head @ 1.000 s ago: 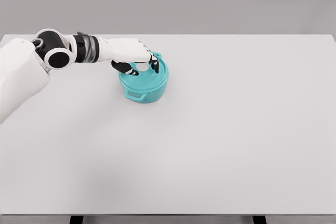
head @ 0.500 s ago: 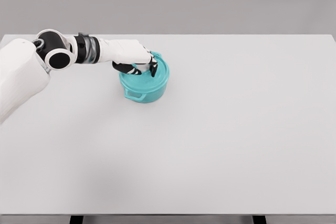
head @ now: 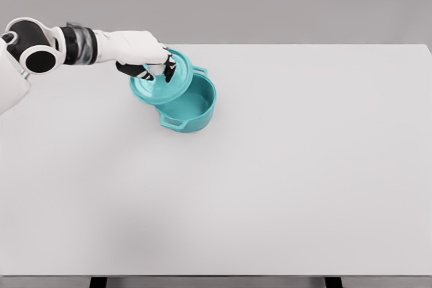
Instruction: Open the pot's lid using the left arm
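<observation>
A teal pot (head: 192,109) stands on the white table (head: 283,166), left of the middle and toward the back. Its mouth is partly uncovered and the inside shows. The teal lid (head: 160,84) hangs tilted above the pot's left rim, shifted up and to the left. My left hand (head: 150,67) is shut on the lid's top, with dark fingertips (head: 169,72) curled around its knob. The left arm reaches in from the upper left. The right arm does not show.
A small handle (head: 173,123) sticks out of the pot's front left side, and another handle (head: 200,70) shows at its back. The table's front edge runs along the bottom of the view.
The left hand closed on the lid's knob, then lifted the lid up and to the left. The pot stayed in place and now shows its open inside.
</observation>
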Tool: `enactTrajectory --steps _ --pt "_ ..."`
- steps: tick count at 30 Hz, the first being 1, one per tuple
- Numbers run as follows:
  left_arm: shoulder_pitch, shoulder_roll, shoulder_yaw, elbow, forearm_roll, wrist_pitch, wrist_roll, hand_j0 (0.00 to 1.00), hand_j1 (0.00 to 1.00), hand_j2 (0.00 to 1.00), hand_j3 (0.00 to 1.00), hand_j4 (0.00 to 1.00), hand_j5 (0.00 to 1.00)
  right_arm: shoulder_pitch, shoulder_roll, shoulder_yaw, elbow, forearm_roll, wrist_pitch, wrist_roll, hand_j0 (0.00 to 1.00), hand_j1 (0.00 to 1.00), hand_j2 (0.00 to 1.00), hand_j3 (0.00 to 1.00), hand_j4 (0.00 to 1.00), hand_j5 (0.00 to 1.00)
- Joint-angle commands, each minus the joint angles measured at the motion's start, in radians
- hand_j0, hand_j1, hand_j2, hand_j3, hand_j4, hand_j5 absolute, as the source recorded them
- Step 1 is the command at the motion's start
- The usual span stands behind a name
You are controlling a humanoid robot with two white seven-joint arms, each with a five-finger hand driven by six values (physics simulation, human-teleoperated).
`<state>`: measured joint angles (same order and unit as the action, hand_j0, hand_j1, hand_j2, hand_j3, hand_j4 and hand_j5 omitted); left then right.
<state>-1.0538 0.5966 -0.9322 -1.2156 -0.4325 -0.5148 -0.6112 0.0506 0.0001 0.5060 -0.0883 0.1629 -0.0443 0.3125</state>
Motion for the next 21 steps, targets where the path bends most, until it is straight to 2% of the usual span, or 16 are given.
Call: enactTrajectory --steps 1,9,15,18,21 --pt "0.000 0.043 0.001 -0.002 0.001 -0.011 0.000 0.44 0.44 0.44 0.44 0.44 0.44 0.000 0.000 0.000 -0.001 0.000 0.000 0.000 1.00 1.00 1.00 1.00 1.00 1.00" --pt "0.012 0.196 0.001 0.001 -0.002 -0.021 0.000 0.45 0.45 0.45 0.45 0.45 0.45 0.000 0.000 0.000 0.001 0.000 0.000 0.000 1.00 1.00 1.00 1.00 1.00 1.00" --pt "0.032 0.201 -0.002 0.005 -0.014 -0.042 0.000 0.49 0.49 0.49 0.49 0.49 0.49 0.000 0.000 0.000 -0.001 0.000 0.000 0.000 1.00 1.00 1.00 1.00 1.00 1.00" --pt "0.043 0.201 0.000 0.007 -0.012 -0.042 0.000 0.80 0.80 0.80 0.80 0.80 0.80 0.000 0.000 0.000 -0.001 0.000 0.000 0.000 1.00 1.00 1.00 1.00 1.00 1.00" --pt "0.043 0.201 0.000 0.007 -0.012 -0.042 0.000 0.86 0.86 0.86 0.86 0.86 0.86 0.000 0.000 0.000 -0.001 0.000 0.000 0.000 1.00 1.00 1.00 1.00 1.00 1.00"
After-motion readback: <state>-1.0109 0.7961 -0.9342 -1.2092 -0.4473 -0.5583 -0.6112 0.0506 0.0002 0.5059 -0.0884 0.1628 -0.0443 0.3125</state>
